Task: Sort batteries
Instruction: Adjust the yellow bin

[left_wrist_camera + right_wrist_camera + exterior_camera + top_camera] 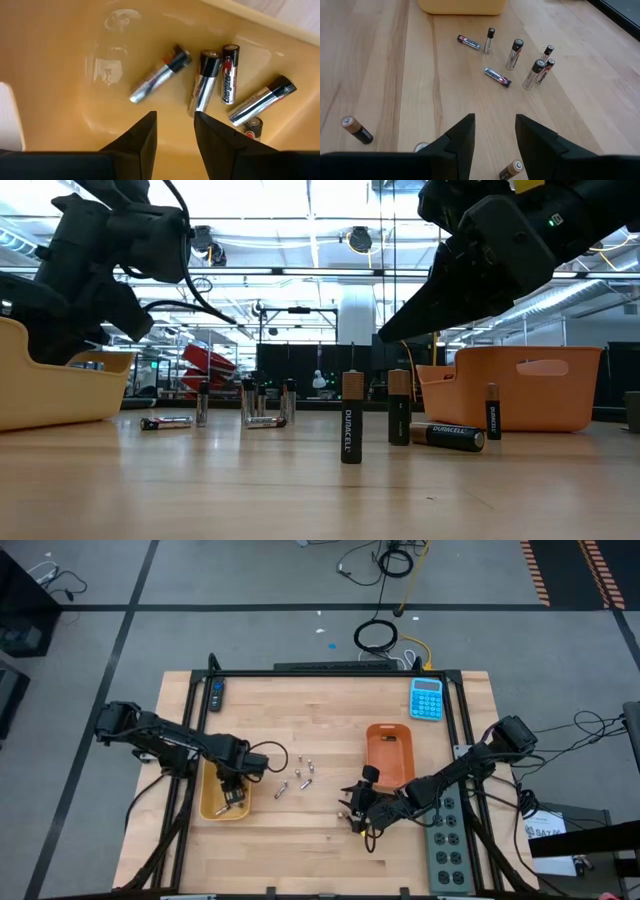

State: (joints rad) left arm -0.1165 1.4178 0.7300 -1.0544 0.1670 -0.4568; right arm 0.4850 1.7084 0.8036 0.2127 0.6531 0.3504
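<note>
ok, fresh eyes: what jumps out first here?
The left gripper, fingers open and empty, hovers inside the yellow tray over five silver batteries. More silver batteries stand loose mid-table. The right gripper, open, hangs by the orange tray above copper-topped Duracells.

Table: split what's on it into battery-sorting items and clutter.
Belongs to the job:
- silver batteries loose on the wood
- copper-top batteries by the right gripper
- yellow tray with batteries inside, left gripper open above them
- orange tray

Just lying about:
- blue calculator
- grey power strip
- black remote
</note>
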